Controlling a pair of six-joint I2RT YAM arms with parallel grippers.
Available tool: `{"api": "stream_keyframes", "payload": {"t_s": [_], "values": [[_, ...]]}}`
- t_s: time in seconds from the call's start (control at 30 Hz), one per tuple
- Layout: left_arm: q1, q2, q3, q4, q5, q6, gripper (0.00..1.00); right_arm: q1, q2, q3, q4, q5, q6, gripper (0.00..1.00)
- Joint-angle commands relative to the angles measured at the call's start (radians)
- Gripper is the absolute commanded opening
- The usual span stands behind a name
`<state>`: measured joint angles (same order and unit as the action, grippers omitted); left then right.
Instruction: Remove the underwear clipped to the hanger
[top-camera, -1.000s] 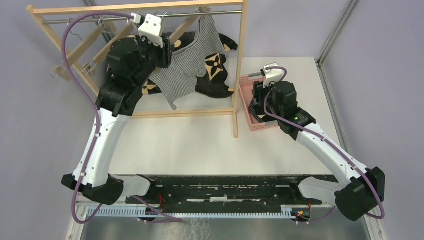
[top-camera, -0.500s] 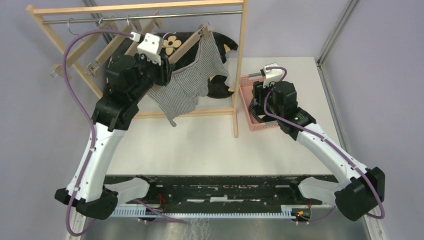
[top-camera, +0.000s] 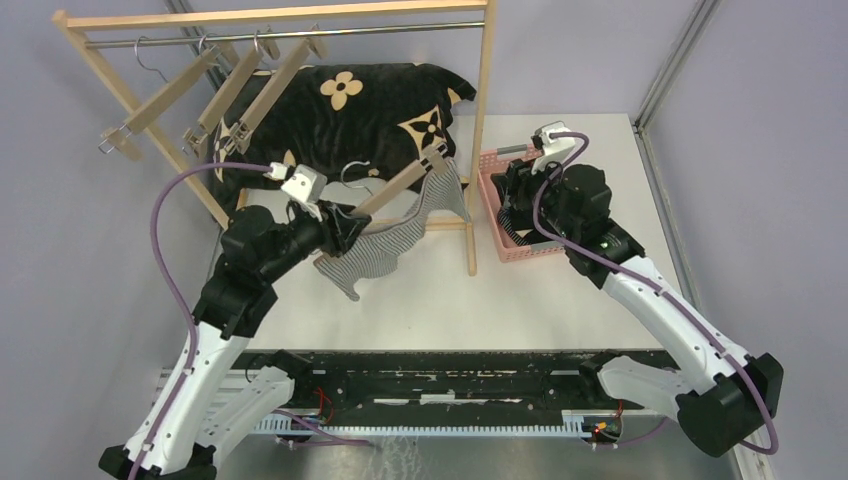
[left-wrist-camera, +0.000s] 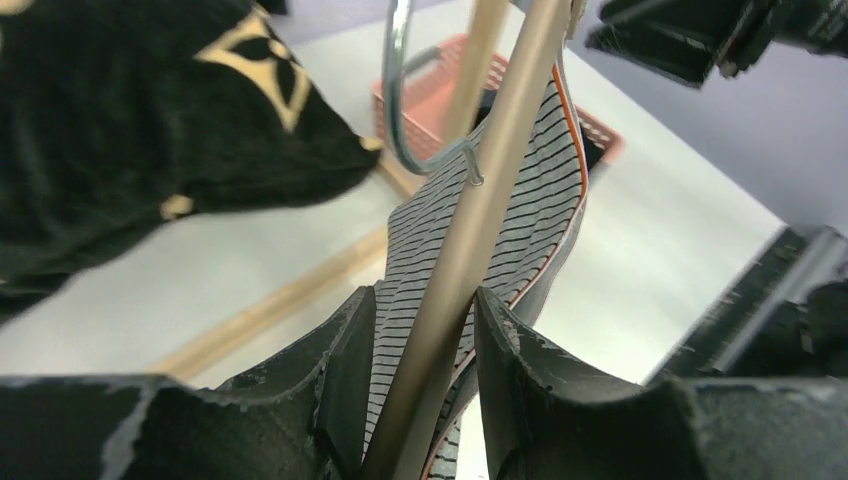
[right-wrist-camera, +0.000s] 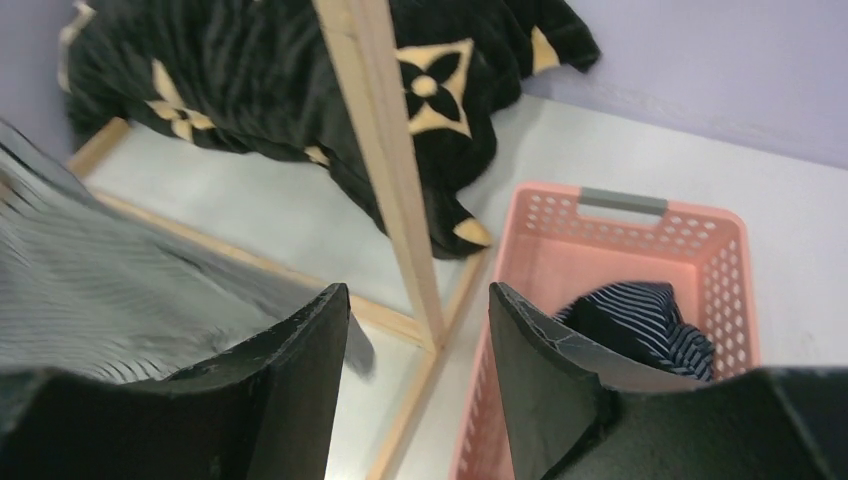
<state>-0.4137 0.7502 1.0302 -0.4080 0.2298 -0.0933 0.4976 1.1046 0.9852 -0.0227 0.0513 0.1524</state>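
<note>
1. Tan flower and four-point star marks are showing on the black cushion (top-camera: 350, 105), which is lying by the tabletop's (top-camera: 420, 300) far edge under the wooden rack (top-camera: 482, 120).
2. The left arm is reaching in from the near left corner, elbow bent and forearm angling toward the tabletop's middle. The left pincer (left-wrist-camera: 420, 390) is clamping the bar of a wooden hanger (top-camera: 400, 185) near its lower end.
3. The hanger is tilting above the middle of the tabletop, off the rail, its wire hook (top-camera: 355, 172) hanging free.
4. The grey-white striped underwear (top-camera: 385, 245) is drooping from that hanger; its clips are hard to make out.
5. The right arm is stretching from the near right corner. The right pincer (right-wrist-camera: 415, 340) is standing wide with nothing in it, hovering beside the pink basket (right-wrist-camera: 725, 300).
6. The navy striped underwear (right-wrist-camera: 640, 320) is lying inside the basket, toward the near side.
</note>
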Motion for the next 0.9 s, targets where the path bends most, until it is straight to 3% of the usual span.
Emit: {"api": "stream_keyframes", "payload": {"t_s": [0.0,0.13,0.5,0.87], "values": [[0.001,-0.067,-0.104,0.259,0.210,-0.174,0.03,0.004,-0.072,0.029,0.081,-0.132,0.058,0.63],[0.001,-0.124,-0.176,0.320,0.278,-0.197,0.03,0.004,-0.100,0.077,0.060,-0.267,0.075,0.71],[0.000,-0.150,-0.242,0.344,0.276,-0.132,0.03,-0.012,-0.070,0.308,-0.066,-0.713,0.021,0.72],[0.001,-0.157,-0.250,0.397,0.396,-0.152,0.03,-0.028,-0.066,0.353,-0.104,-0.941,-0.002,0.73]]}}
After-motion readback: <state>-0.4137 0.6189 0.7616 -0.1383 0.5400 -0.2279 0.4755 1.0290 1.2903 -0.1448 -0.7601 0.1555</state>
